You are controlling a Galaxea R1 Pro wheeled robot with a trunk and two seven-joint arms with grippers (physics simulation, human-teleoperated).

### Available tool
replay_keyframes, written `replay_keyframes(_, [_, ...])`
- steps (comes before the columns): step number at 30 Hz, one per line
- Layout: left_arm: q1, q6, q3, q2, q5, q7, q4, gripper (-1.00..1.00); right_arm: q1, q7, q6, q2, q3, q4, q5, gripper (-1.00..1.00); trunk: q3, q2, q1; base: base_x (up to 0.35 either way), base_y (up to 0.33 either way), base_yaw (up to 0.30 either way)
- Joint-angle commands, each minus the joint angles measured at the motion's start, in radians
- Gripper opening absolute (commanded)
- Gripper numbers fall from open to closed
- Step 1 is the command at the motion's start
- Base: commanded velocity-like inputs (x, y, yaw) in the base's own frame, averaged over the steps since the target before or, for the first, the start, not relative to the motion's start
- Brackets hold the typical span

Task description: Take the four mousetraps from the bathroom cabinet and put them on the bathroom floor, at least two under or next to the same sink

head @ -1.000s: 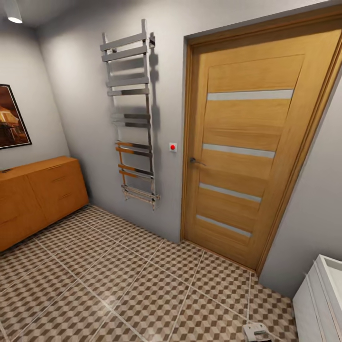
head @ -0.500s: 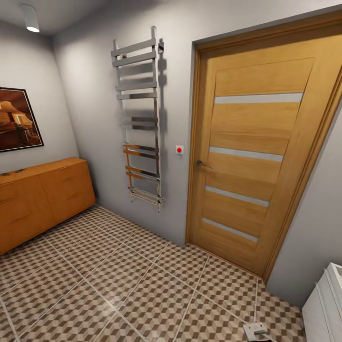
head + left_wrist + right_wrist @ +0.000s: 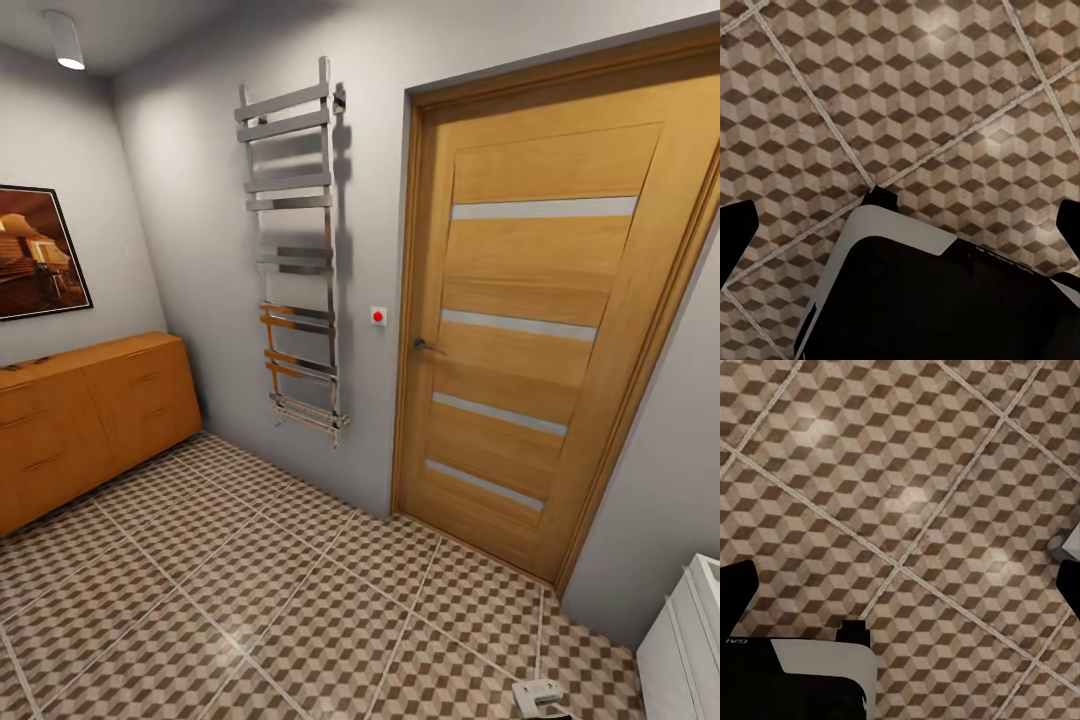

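Observation:
The orange-brown cabinet [image 3: 90, 415] stands against the left wall in the head view, drawers shut. Two tiny flat marks [image 3: 38, 360] lie on its top near the picture's edge, too small to tell whether they are mousetraps. The cube-patterned bathroom floor [image 3: 260, 580] spreads from the cabinet to the door. A corner of the sink's white cupboard base [image 3: 680, 640] shows at the bottom right. My left gripper [image 3: 904, 229] hangs open over the tiles with nothing between its fingers. My right gripper [image 3: 904, 585] is also open and empty above the floor.
A shut wooden door [image 3: 540, 330] fills the far wall, with a chrome towel rail [image 3: 295, 250] beside it. A framed picture [image 3: 35, 250] hangs over the cabinet. A grey-white part of my own body [image 3: 540, 695] shows at the bottom edge.
The whole head view shifted right between one second ago and half a second ago, so the camera turned left. Since then nothing has visibly moved.

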Motion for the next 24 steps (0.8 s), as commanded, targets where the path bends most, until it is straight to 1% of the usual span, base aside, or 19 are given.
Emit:
replay_keyframes(1, [-0.001, 0.003, -0.008, 0.0, 0.009, 0.0, 0.001, 1.0, -0.001, -0.001, 0.001, 0.0, -0.008, 0.002, 0.011, 1.0, 0.0, -0.001, 0.0, 0.0, 0.0, 0.01])
replay_keyframes(10, [-0.001, 0.003, -0.008, -0.001, 0.009, 0.0, 0.001, 1.0, -0.001, -0.001, 0.001, 0.0, -0.008, 0.002, 0.011, 1.0, -0.006, -0.001, 0.0, 0.0, 0.0, 0.088])
replay_keyframes(24, [-0.001, 0.001, -0.008, -0.002, 0.009, 0.0, 0.001, 1.0, -0.001, -0.001, 0.001, 0.001, -0.008, 0.002, 0.011, 1.0, -0.023, -0.001, 0.0, 0.0, 0.0, 0.156])
